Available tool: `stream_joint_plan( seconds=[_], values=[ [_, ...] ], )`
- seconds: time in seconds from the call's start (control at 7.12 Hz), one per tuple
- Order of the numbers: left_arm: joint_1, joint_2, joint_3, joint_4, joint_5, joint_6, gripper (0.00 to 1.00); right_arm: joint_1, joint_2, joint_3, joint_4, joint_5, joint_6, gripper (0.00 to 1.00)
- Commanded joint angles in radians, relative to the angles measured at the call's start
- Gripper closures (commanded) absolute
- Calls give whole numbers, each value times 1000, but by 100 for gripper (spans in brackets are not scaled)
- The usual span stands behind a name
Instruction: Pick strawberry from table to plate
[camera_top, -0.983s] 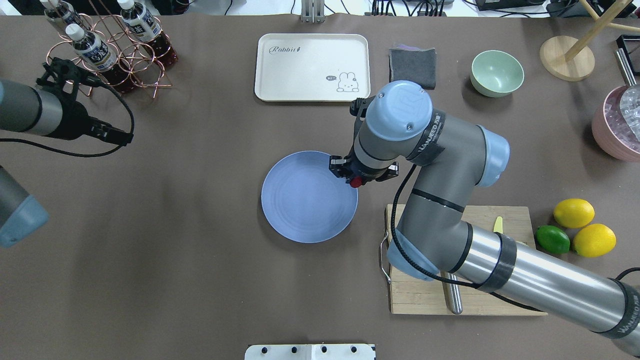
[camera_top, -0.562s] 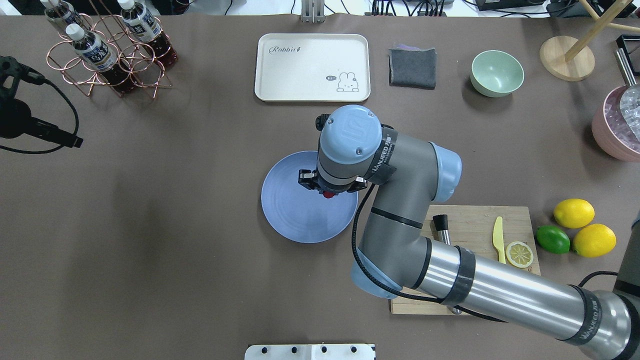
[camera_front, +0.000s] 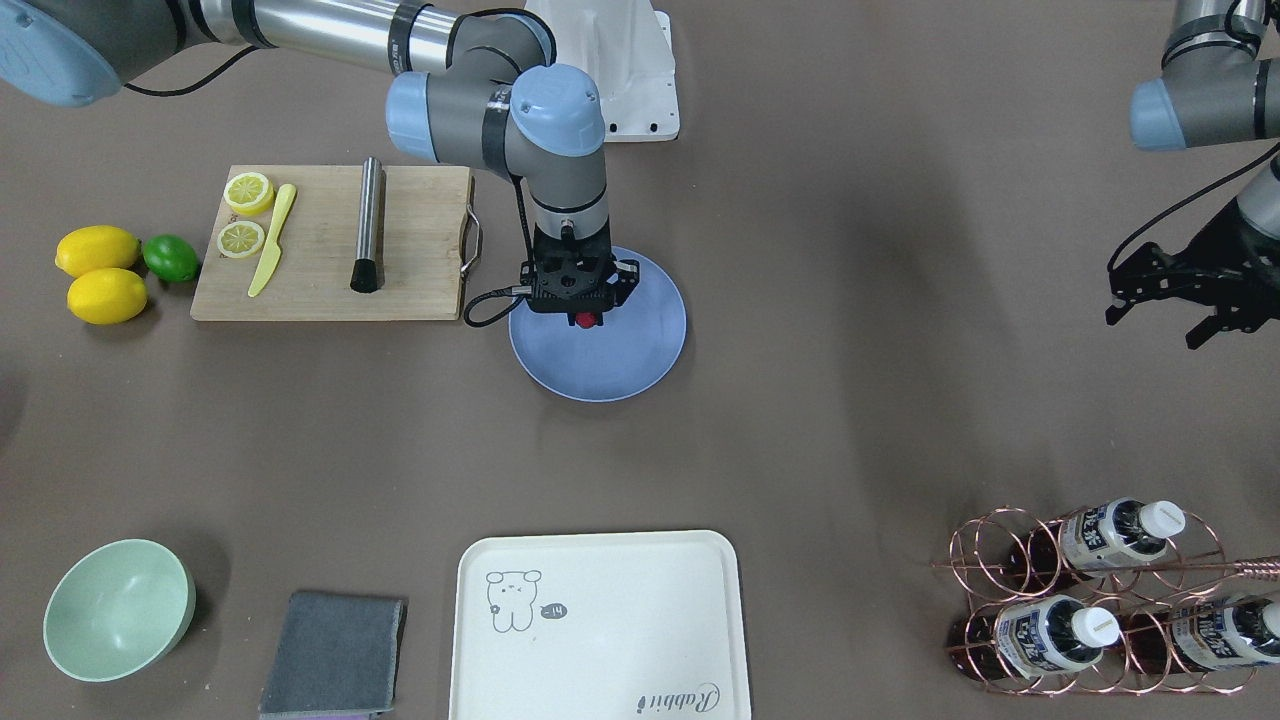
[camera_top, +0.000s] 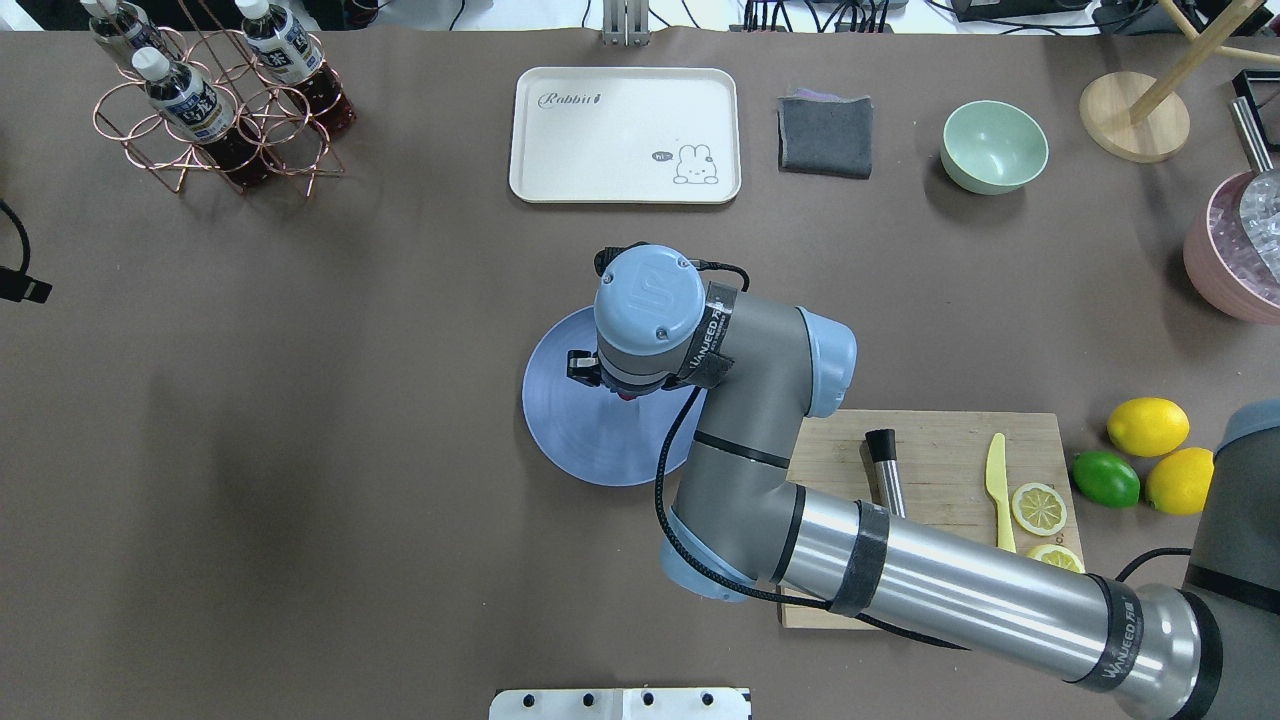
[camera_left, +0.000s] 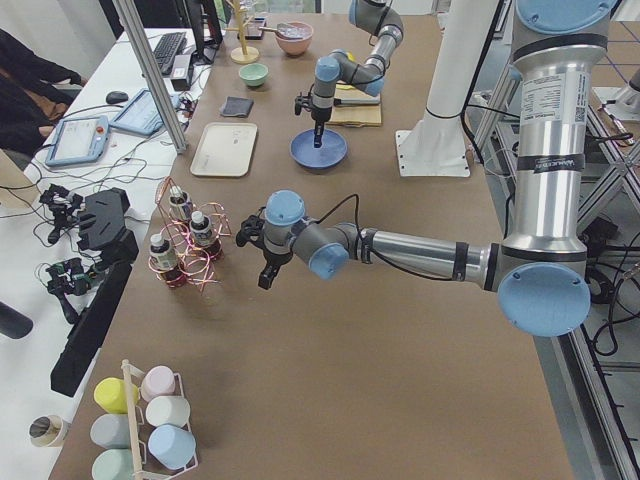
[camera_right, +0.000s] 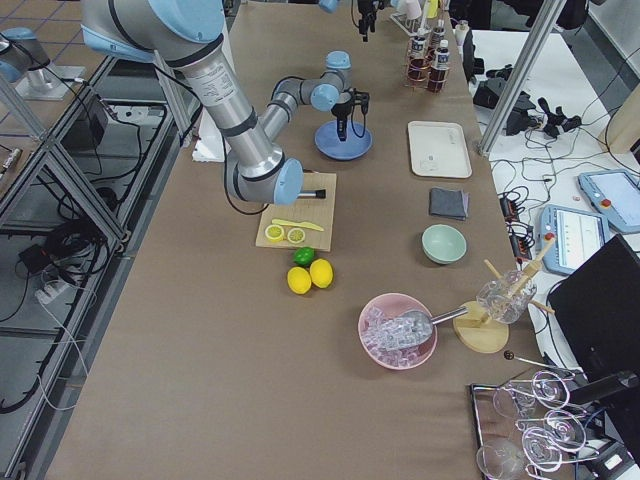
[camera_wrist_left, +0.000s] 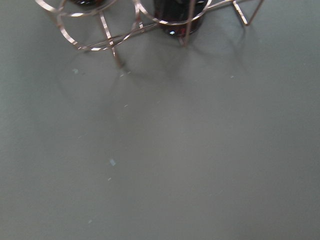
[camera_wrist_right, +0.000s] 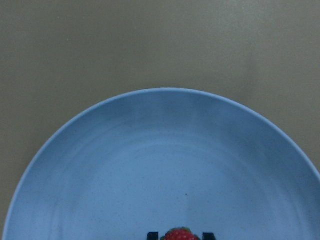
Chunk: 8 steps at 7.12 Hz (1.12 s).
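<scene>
The right gripper (camera_front: 583, 310) points straight down over a round blue plate (camera_front: 645, 350), its fingertips pinching a small red strawberry (camera_front: 584, 320). The strawberry hangs near the middle of the plate; whether it touches the plate's surface cannot be told. The plate sits on the grey-brown table (camera_front: 850, 420), just beside a wooden board (camera_front: 320, 250). Two lemons (camera_front: 98, 250) and a lime (camera_front: 171, 257) lie by the board's far end. The left gripper (camera_front: 1155, 318) hovers well apart, toward a copper bottle rack (camera_front: 1090, 600), its fingers spread and holding nothing. A cream tray (camera_front: 600, 620) lies at the table's edge opposite the robot.
</scene>
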Motion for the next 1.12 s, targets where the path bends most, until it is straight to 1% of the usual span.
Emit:
stream_joint_plan(
  seconds=[0.0, 0.14, 0.28, 0.42, 0.56, 0.7, 0.84, 0.98],
  values=[
    [-45, 22, 4, 1, -27, 62, 2, -5, 4, -22, 36, -1, 5, 79],
    [-45, 24, 4, 1, -29, 62, 2, -14, 4, -18, 36, -1, 7, 1],
    [-51, 35, 1, 0, -32, 63, 2, -16, 2, 1, 28, -1, 20, 0],
    [-76, 48, -2, -2, -59, 73, 2, -11, -5, 45, -2, 4, 22, 0],
    [-108, 79, -2, 0, -70, 143, 2, 6, -8, 91, -49, 14, 22, 0],
    [-140, 102, 0, 0, -72, 195, 2, 39, -34, 184, -146, 63, 14, 0],
    [-183, 139, 4, 1, -70, 255, 2, 106, -130, 341, -244, 144, -19, 0],
    [-221, 157, 3, 47, -70, 334, 2, 206, -248, 460, -293, 227, -165, 0]
  ],
)
